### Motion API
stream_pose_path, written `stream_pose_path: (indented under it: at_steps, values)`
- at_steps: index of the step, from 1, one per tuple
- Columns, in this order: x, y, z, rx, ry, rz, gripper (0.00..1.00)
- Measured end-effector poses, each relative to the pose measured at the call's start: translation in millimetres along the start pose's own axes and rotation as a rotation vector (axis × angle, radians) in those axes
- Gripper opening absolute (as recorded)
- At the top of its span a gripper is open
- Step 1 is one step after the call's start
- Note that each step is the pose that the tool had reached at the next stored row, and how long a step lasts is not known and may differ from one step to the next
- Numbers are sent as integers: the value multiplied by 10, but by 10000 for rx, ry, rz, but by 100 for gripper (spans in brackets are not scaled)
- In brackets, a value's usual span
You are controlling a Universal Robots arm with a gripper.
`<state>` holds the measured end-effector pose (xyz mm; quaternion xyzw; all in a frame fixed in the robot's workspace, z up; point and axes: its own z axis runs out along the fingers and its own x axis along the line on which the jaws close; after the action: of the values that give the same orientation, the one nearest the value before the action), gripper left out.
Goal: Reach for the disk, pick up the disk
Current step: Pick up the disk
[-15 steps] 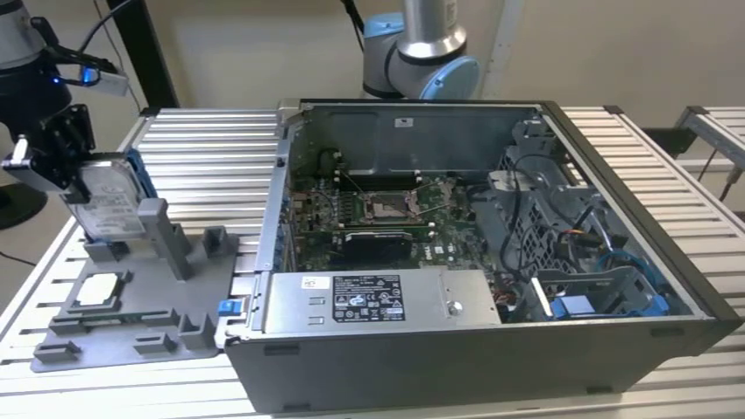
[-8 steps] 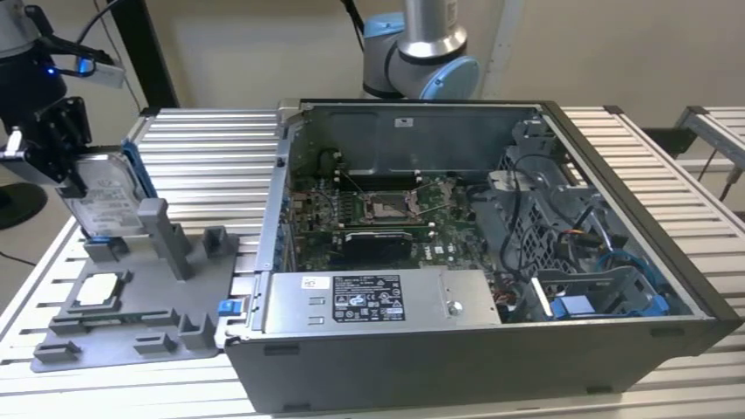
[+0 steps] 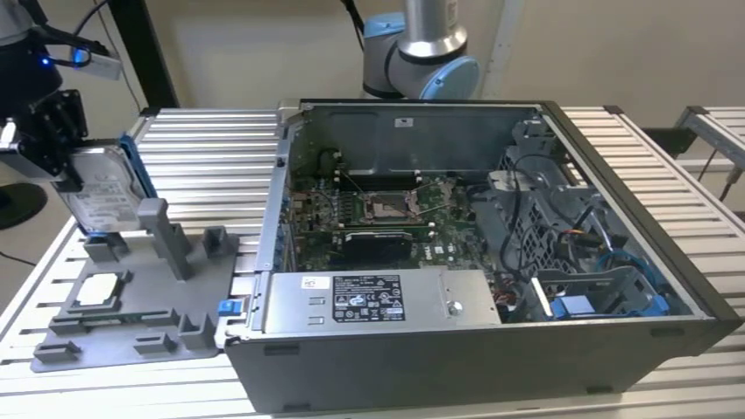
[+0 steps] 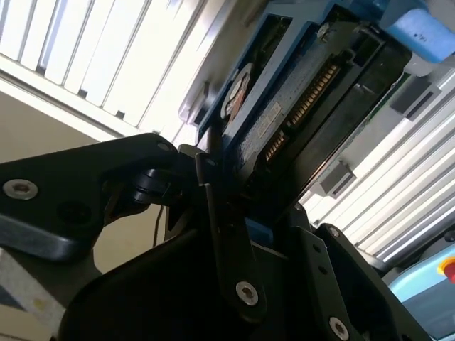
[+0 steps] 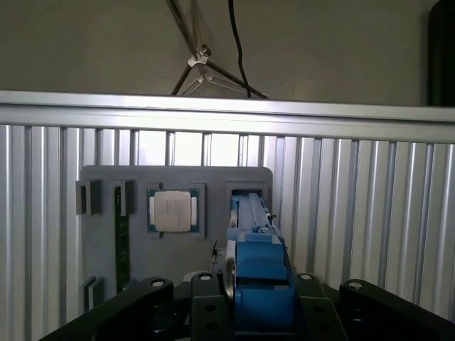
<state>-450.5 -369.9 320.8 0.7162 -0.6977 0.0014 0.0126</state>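
gripper [image 3: 70, 175] clamped on upright disk [image 3: 107, 185] | second wrist view: its circuit board [image 4: 284, 117] (exterior view: white label [image 3: 96, 206])

Soft, even indoor light fills the exterior view; the slatted table [image 3: 198, 148] shines pale, while the computer case [image 3: 466, 367] is shadowed inside. In the second wrist view the slats glare white, leaving the gripper [image 4: 249, 206] clamping the disk [image 4: 298, 92] backlit and dark.

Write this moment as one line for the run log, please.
phase: pick up | jaws: shut on disk | disk: upright over grey tray | chip: flat in tray
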Motion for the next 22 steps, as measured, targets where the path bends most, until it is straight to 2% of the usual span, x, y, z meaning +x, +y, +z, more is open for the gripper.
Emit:
stream_pose_path:
  at_steps: [22]
  values:
    - [6,5,-300,0,0,0,0]
